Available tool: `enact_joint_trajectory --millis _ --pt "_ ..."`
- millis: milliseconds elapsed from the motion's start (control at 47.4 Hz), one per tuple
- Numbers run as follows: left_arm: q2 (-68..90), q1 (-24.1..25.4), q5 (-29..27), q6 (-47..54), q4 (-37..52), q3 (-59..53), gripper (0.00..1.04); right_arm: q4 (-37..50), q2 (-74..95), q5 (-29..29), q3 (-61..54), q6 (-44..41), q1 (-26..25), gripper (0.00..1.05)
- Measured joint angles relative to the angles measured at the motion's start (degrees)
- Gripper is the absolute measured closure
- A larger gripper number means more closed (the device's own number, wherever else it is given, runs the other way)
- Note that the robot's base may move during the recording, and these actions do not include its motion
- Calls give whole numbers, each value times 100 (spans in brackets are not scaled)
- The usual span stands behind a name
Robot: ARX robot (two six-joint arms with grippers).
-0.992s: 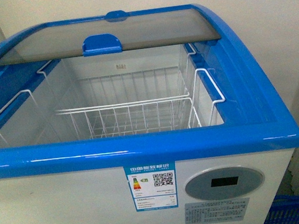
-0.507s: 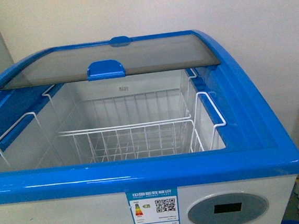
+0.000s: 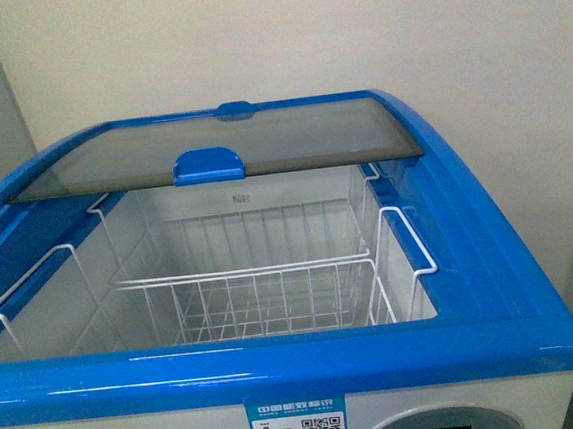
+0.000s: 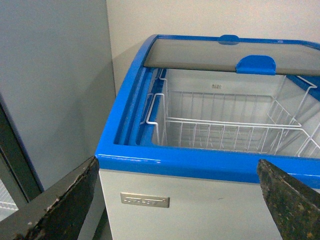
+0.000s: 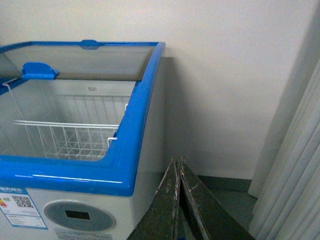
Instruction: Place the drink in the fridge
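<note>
The fridge [image 3: 499, 346] is a white chest freezer with a blue top rim, right in front of me. Its blue-handled glass lid [image 3: 208, 165] is slid to the back, so the front half is uncovered, with white wire baskets [image 3: 273, 286] inside. The drink is not in view. My left gripper [image 4: 177, 200] is open and empty, facing the fridge's front left corner [image 4: 107, 157]. My right gripper [image 5: 177, 172] is shut, its fingers pressed together, beside the fridge's right side [image 5: 145, 165]. Neither gripper shows in the front view.
A plain grey appliance [image 4: 55, 90] stands close to the fridge's left side. A pale wall [image 3: 351, 38] is behind the fridge. White curtains [image 5: 295, 165] hang to the right, with a gap of floor [image 5: 227, 200] between them and the fridge.
The front view has risen: the fridge sits lower in the frame, its grey display is nearly cut off and the blue basket at lower right has left the view.
</note>
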Motion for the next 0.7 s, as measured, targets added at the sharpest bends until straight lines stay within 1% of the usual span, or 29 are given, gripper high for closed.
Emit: enact_joint_trajectory --millis 106,148,190,232,253,274,697 --pt "0 0 0 0 0 0 8 -26 -177 -404 -157 -4 -428 102" --pt "0 0 0 0 0 0 8 -31 -214 -492 -181 -4 -514 102" --pt "0 0 0 0 0 0 8 -72 -291 -1073 -216 -11 -920 102" --pt "0 0 2 0 0 0 8 -81 -321 -1300 -254 -13 -1198 102" --pt "0 0 0 0 0 0 8 -85 -354 -1344 -269 -13 -1362 102" --pt "0 0 -2 0 0 0 8 -85 -363 -1342 -271 -13 -1408 102" --pt "0 0 0 0 0 0 8 -61 -682 -1423 -459 -15 -1493 102"
